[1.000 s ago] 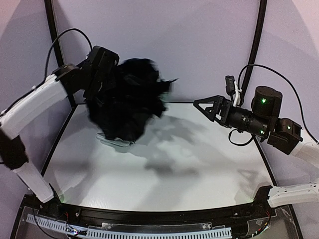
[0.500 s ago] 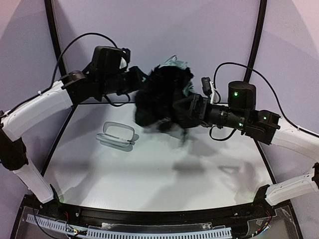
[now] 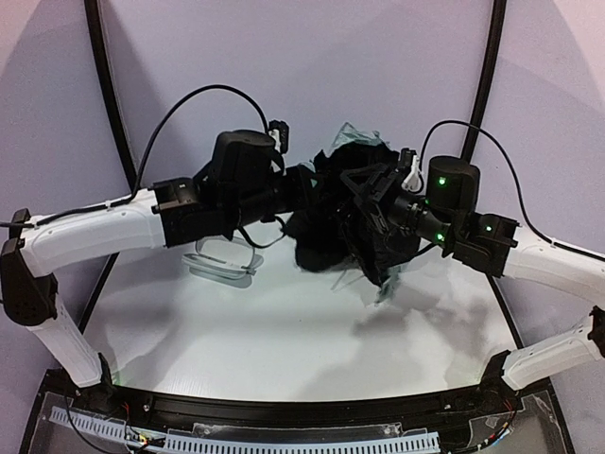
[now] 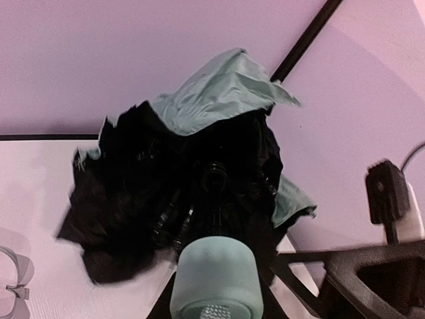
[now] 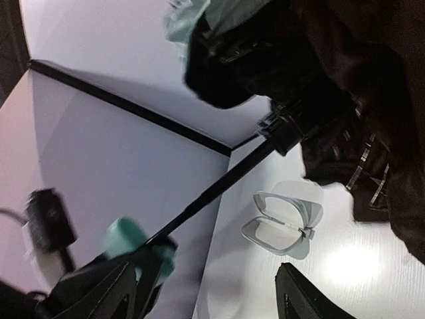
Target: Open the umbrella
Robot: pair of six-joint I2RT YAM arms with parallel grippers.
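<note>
Mid-opening: your left pincer (image 4: 212, 300) clamps the handle (image 4: 214, 274) of the umbrella (image 3: 350, 213); right pincer (image 5: 199, 292) stands apart. Next, likely: grip the slider (image 5: 282, 129) at its 1 o'clock — push toward the canopy (image 5: 345, 66).

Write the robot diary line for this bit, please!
left gripper holds umbrella handle | right gripper open near shaft | canopy crumpled, unopened
</note>
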